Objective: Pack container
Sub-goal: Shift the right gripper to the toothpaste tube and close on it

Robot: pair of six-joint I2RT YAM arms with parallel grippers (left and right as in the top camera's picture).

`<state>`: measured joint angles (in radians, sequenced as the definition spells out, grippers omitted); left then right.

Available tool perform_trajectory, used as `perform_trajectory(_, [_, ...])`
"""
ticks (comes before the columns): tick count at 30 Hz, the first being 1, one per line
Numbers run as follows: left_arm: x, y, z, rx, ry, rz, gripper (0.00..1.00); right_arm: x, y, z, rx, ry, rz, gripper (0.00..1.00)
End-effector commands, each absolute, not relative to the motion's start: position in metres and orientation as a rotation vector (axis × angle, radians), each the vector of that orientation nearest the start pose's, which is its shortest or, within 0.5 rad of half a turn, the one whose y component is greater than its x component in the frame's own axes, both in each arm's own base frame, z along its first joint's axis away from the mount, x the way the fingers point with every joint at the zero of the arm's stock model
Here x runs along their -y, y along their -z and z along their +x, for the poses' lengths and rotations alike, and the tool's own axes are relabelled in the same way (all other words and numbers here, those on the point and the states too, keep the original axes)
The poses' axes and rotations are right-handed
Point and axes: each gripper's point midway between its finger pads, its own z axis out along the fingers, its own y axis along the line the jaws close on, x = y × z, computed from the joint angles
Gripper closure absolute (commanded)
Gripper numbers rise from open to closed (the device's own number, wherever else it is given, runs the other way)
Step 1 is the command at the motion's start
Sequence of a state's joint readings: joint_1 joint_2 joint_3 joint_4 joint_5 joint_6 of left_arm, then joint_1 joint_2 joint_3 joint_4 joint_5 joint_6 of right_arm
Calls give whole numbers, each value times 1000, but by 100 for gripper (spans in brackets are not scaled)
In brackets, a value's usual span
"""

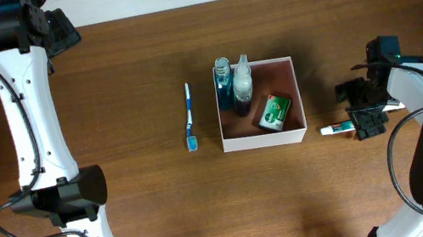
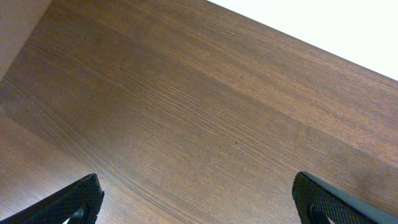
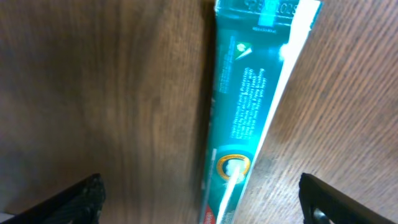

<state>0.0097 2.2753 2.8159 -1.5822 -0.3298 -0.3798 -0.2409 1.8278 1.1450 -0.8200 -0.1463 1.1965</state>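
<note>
The right hand (image 3: 200, 199) hangs straight over the toothpaste tube (image 3: 245, 106), its fingers spread wide to either side of it and gripping nothing; the tube's long axis runs crosswise to their closing line. The tube lies flat on the wooden surface (image 1: 152, 223), cap end towards the container (image 1: 266, 138) just to its left, which has floor free. The left hand (image 2: 200, 202), released, is well apart
</note>
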Motion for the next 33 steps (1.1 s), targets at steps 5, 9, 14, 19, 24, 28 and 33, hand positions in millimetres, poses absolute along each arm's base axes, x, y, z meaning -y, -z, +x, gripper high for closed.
perform_trajectory(5, [-63, -284, 488, -2488, -293, -625, 1, 54, -8, 319, -2379, -202, 2086, 14])
perform_trajectory(9, [-63, -284, 488, -2488, -293, -625, 1, 54, -3, 312, -2389, -178, 2098, 14])
perform_trajectory(14, [-64, -284, 488, -2487, -293, -625, 1, 52, 3, 306, -2391, -171, 2113, 21])
perform_trajectory(19, [-64, -284, 488, -2487, -293, -625, 1, 52, 5, 304, -2392, -166, 2118, 32])
perform_trajectory(24, [-64, -284, 488, -2487, -293, -626, 1, 53, 5, 306, -2387, -173, 2111, 39])
perform_trajectory(28, [-64, -284, 488, -2488, -293, -625, 1, 53, 5, 308, -2382, -178, 2106, 43])
perform_trajectory(33, [-64, -284, 488, -2488, -293, -625, 1, 54, 4, 312, -2372, -190, 2095, 55])
